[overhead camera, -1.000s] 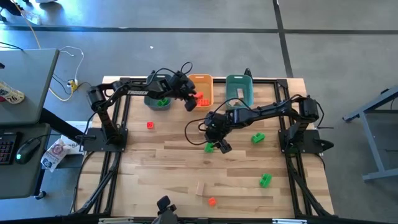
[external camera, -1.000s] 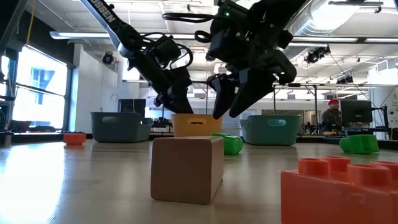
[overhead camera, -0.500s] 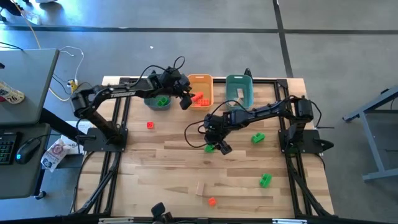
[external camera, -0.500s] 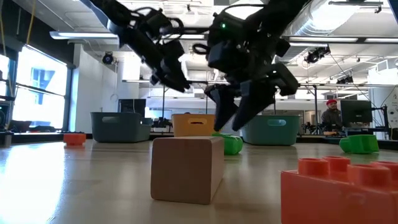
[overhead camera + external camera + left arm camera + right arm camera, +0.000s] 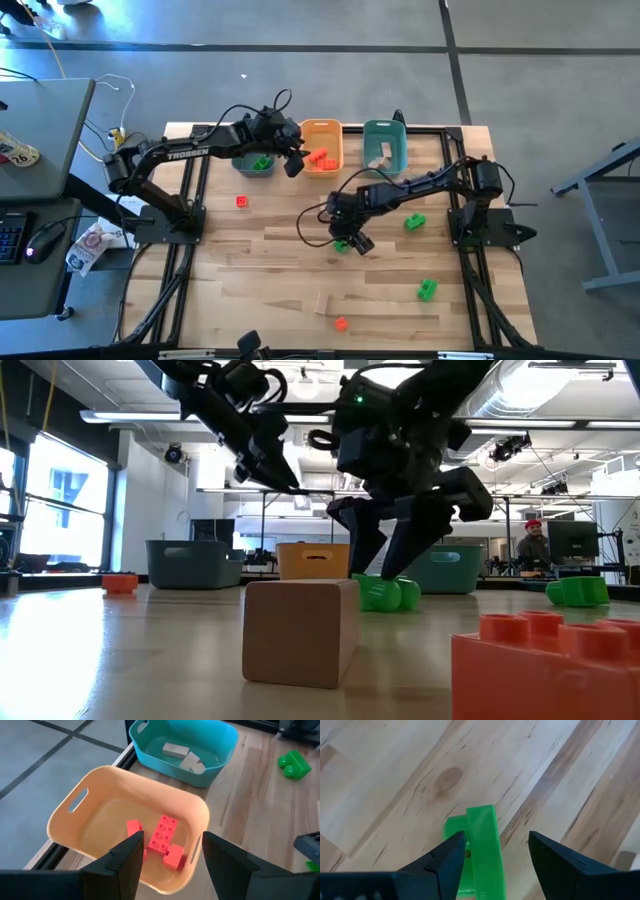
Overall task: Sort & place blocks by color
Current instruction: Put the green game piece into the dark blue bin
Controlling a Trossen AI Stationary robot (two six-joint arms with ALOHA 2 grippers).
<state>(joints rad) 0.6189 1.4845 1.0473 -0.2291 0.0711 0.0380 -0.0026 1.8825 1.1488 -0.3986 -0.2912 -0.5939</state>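
My right gripper (image 5: 347,241) hangs open over the middle of the table, pointing steeply down. Its fingers stand on either side of a green block (image 5: 483,846) that lies flat on the wood (image 5: 385,595). My left gripper (image 5: 292,163) is open and holds nothing. It hovers above the near left corner of the orange bin (image 5: 95,815), which holds three red blocks (image 5: 164,834). Loose on the table lie a red block (image 5: 241,201), two more green blocks (image 5: 414,221) (image 5: 427,290), a tan block (image 5: 321,302) and another red one (image 5: 341,323). My right gripper stands astride the green block from above. One finger (image 5: 451,855) shows close against the block's side (image 5: 465,840). I cannot tell whether it touches.
Three bins stand in a row at the far edge. A teal bin (image 5: 255,166) holds a green block, the orange one stands in the middle, and a teal bin (image 5: 384,145) holds tan blocks. Black frame rails run along both table sides.
My left gripper has risen and drawn back from the orange bin toward the table's left, still open. My right gripper has sunk a little toward the green block, rolling slightly, and its fingers now stand around the block.
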